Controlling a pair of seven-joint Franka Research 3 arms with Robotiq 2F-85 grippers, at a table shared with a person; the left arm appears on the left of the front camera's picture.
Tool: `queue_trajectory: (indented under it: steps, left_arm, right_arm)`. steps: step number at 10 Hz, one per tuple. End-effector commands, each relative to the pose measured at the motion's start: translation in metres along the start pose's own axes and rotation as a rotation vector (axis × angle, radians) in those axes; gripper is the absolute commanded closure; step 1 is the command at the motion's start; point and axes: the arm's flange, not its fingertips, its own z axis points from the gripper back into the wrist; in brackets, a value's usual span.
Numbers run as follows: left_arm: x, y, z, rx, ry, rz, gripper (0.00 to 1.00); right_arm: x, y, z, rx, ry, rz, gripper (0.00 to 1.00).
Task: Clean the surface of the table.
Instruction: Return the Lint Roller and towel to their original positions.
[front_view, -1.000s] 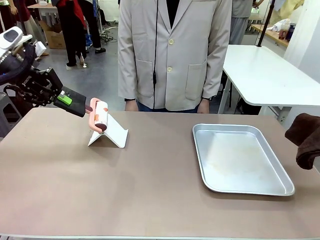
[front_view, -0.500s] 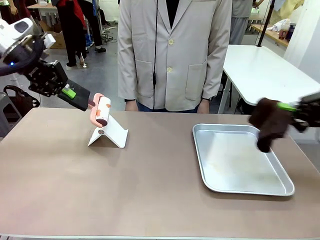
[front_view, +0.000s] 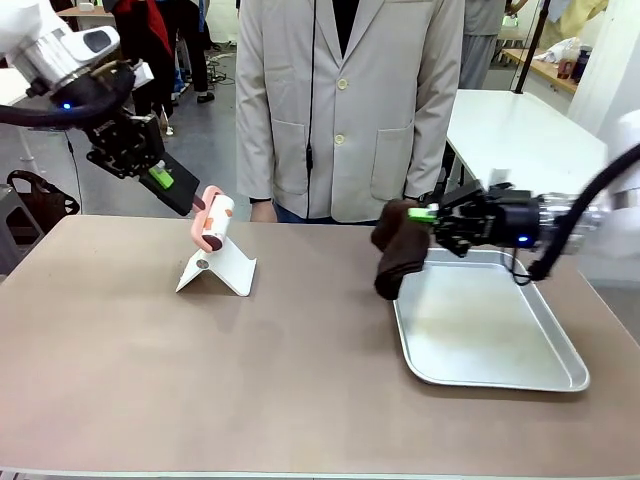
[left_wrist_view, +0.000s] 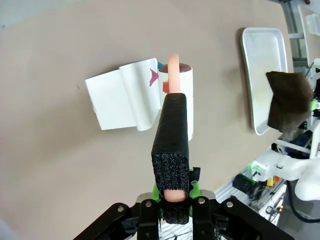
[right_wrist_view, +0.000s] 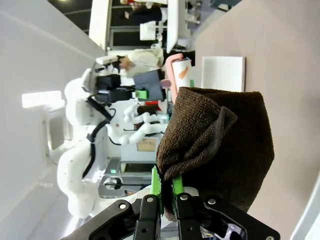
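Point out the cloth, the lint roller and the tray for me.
cloth (front_view: 397, 257): front view, middle of the hanging fold
lint roller (front_view: 218, 221): front view, white roll
tray (front_view: 570, 383): front view, near right rim

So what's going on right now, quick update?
Left gripper shut on lint roller handle, lifted off white stand. Right gripper shut on brown cloth, above table. Metal tray sits on table.

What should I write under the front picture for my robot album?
Left claw lifts a lint roller off its white stand; right claw carries a brown cloth by the tray.
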Motion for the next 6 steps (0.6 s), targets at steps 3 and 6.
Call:
queue_trajectory:
  steps: [3, 6]
  left_arm:
    - [0.005, -0.020, -0.029, 0.046, 0.018, 0.008, 0.78]
    - [0.013, -0.018, -0.053, 0.069, 0.043, 0.012, 0.78]
  right_arm:
    - [0.022, -0.039, -0.053, -0.108, -0.001, 0.048, 0.90]
    - [0.019, -0.067, -0.067, -0.167, 0.010, 0.052, 0.90]
